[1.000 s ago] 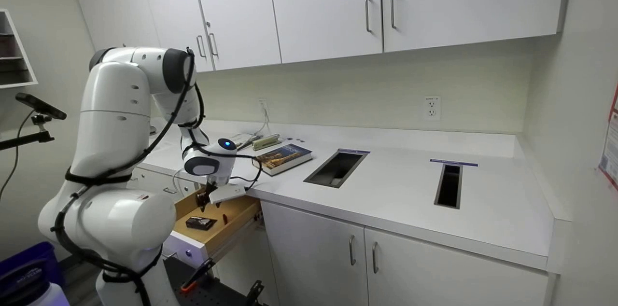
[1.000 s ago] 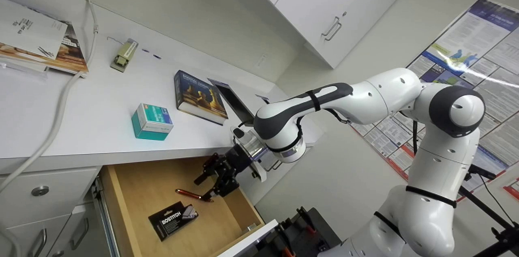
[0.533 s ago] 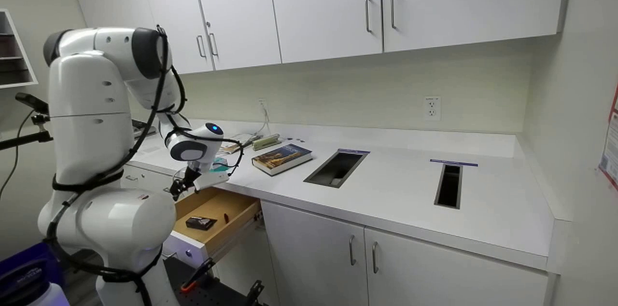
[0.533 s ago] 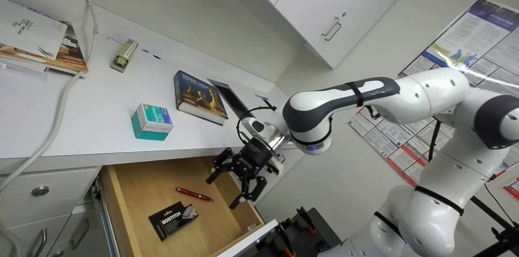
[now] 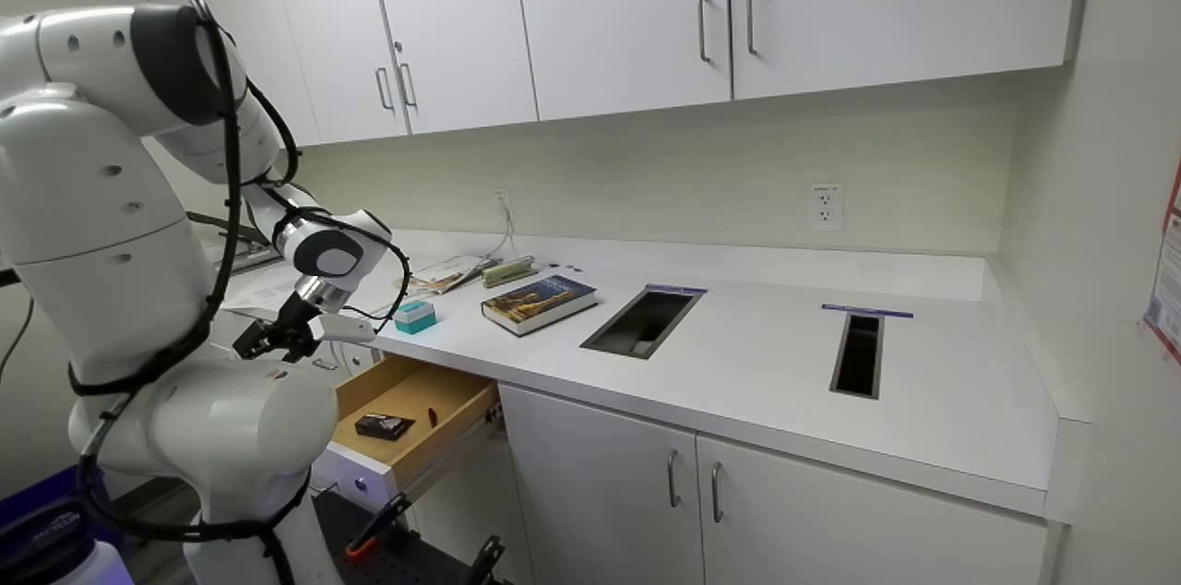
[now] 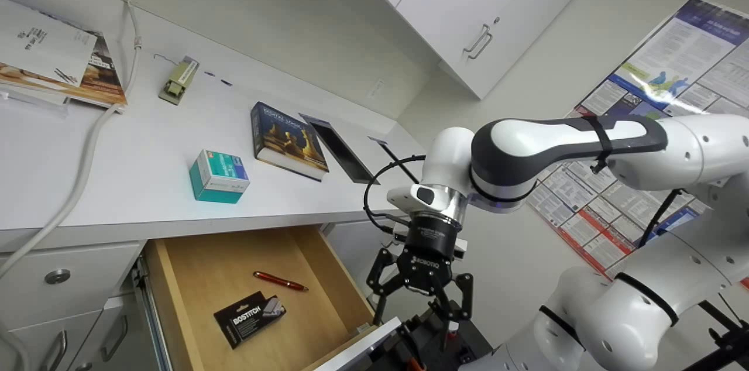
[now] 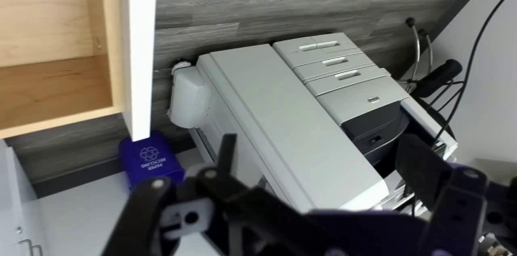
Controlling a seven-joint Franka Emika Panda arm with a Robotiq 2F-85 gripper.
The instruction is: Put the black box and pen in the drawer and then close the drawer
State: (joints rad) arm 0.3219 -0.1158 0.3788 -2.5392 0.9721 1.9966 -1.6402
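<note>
The drawer [image 6: 319, 330] stands pulled out under the counter; its pale wood inside shows in both exterior views [image 5: 443, 387]. The black box [image 6: 248, 319] lies flat on the drawer floor and also shows in an exterior view [image 5: 383, 425]. The red pen [image 6: 280, 281] [image 5: 433, 417] lies on the drawer floor near it, apart from the box. My gripper [image 6: 411, 324] is open and empty, with fingers wide apart, outside the drawer by its front corner. In the wrist view the gripper [image 7: 319, 147] has nothing between its fingers; the drawer's white front [image 7: 139, 50] is at upper left.
The counter [image 6: 146, 178] holds a teal box [image 6: 219, 176], a thick book [image 6: 289, 140], a green stapler [image 6: 179, 79] and papers. A white cable [image 6: 88, 160] hangs over the counter edge. A black platform with clamps [image 5: 406, 548] stands below the drawer. A printer [image 7: 299, 122] shows in the wrist view.
My gripper has moved up and out of the drawer, past its front corner. The pen and black box stay on the drawer floor. The drawer has not moved.
</note>
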